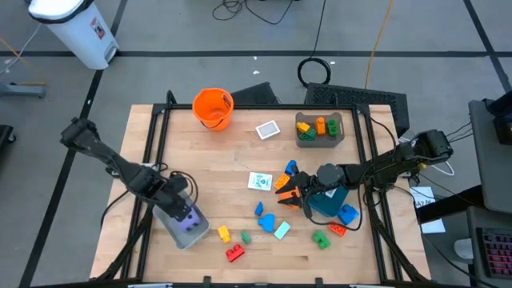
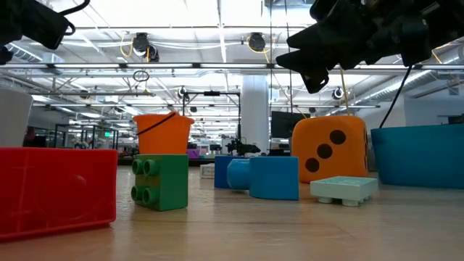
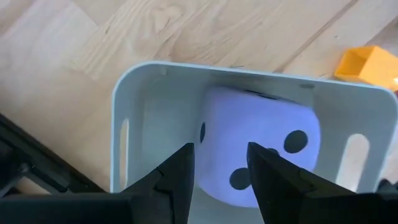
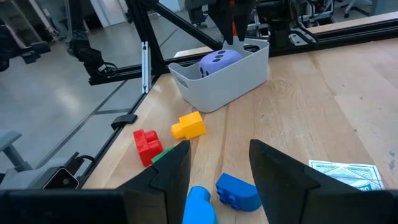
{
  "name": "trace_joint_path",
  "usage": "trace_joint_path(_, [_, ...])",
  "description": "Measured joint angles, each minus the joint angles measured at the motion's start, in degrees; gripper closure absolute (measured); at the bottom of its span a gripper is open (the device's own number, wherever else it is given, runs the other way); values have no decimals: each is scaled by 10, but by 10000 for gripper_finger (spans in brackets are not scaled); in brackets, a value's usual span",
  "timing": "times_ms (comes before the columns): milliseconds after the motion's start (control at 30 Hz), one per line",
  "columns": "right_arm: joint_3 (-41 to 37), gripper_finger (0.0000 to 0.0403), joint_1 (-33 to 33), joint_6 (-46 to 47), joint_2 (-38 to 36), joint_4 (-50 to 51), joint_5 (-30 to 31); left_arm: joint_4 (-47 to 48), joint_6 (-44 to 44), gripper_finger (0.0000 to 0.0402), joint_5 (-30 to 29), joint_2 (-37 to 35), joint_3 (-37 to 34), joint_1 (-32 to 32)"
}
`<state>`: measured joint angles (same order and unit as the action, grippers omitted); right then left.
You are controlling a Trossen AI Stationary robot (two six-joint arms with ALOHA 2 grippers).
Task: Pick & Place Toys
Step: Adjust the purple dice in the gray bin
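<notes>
While the purple die (image 3: 258,152) sits inside the grey bin (image 3: 143,112), its lilac faces show black dots, three of them readable from the left wrist; the bin stands at the table's (image 1: 216,160) front left, and I place the rest from it; just beside it toward the right lie a yellow block (image 1: 223,234) and a red block (image 1: 234,254); farther right are blue blocks (image 4: 238,191), a pale mint block (image 1: 282,230), green blocks (image 1: 321,238) and white picture cards (image 1: 260,182); the orange die (image 2: 330,148), black-dotted, is largely covered from above by the right arm; well beyond the bin, at the table's back, stand an orange bucket (image 1: 213,107) and a second grey bin (image 1: 339,128) with green and orange blocks; the red block is cut off at the low view's edge; the left gripper (image 3: 219,165) hangs over the bin, fingers apart above the purple die and pinching nothing; the right gripper (image 4: 219,168) hovers far right of the bin above the orange die, fingers spread and empty, beside a teal bin (image 1: 330,203).
</notes>
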<state>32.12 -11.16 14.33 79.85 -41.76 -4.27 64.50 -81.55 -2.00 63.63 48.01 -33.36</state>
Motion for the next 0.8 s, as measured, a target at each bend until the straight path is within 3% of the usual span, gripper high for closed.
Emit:
trace_joint_path(133, [0,248,0,0,0,3,0,4,23,250,18,22,0,0])
trace_joint_path(800, [0,248,0,0,0,2,0,34,25,250,-1,28,0,8])
